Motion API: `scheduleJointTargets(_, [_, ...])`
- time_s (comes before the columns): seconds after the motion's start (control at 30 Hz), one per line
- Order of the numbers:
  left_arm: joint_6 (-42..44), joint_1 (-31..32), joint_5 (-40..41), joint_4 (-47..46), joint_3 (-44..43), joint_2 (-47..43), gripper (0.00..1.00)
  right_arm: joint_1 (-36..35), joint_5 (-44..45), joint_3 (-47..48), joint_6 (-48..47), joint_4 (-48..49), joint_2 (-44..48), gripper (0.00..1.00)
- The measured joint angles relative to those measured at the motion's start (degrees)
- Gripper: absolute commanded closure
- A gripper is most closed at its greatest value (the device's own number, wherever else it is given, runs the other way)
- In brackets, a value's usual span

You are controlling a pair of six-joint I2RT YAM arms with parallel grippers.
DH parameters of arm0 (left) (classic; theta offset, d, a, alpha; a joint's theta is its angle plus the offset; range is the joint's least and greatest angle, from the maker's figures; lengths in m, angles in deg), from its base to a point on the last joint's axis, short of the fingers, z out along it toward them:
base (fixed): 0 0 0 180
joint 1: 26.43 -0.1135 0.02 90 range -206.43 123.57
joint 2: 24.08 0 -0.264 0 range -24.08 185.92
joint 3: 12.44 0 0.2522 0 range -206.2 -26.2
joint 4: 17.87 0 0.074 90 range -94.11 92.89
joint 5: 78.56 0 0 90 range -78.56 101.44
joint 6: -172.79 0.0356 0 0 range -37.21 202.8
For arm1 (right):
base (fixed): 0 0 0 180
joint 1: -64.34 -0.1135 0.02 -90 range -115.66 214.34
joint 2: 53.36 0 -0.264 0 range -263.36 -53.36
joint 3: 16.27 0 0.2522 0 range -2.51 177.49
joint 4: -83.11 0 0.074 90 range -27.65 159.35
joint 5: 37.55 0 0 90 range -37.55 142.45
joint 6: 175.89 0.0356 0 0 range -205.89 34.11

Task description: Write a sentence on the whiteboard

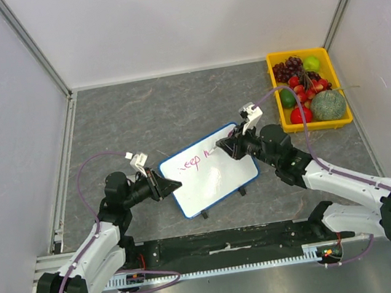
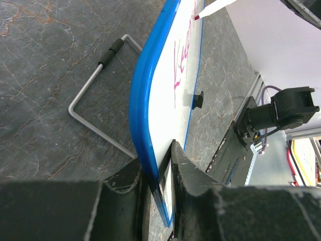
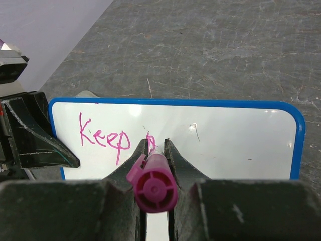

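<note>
- Grey stone-patterned table (image 1: 140, 118), walled by pale panels on three sides.
- Whiteboard (image 1: 210, 170): blue rim, near the middle of the table between the two arms, skewed so its long side runs from near left to far right. Small black feet show along its near edge.
- Sentence (image 3: 104, 136): magenta handwriting in the board's upper left reads "Keep". One more stroke starts just to its right. The rest of the board is blank.
- Left gripper (image 2: 156, 165): fingers pinched narrow on the board's blue rim at its left end, one on each face.
- Right gripper (image 3: 155, 148): fingers clamped on a magenta marker (image 3: 151, 185), whose butt end faces the wrist camera. In the left wrist view the marker's tip (image 2: 197, 16) touches the board just after the written word.
- Bent wire stand (image 2: 95, 85) with a black sleeve props the board up from behind, seen in the left wrist view.
- Yellow tray (image 1: 321, 125): at the far right of the table, well apart from the board. Neither arm touches it.
- Tray contents, packed close:
  - dark grapes (image 1: 288, 68) at the far left corner
  - green apple (image 1: 311, 63) beside the grapes
  - small red fruits (image 1: 308, 87) in the middle, kind unclear
  - dark green fruit (image 1: 287, 97) against the left wall
  - round red fruit (image 1: 300, 115) at the near left
  - netted green melon (image 1: 329, 105) at the near right
</note>
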Motion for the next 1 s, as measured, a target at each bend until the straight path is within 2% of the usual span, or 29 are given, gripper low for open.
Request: scheduleJointTargets(1.0, [0.00, 0.00, -0.07, 0.00, 0.00, 0.00, 0.98, 0.35, 2.97, 1.66, 0.02, 0.72, -0.74, 1.00])
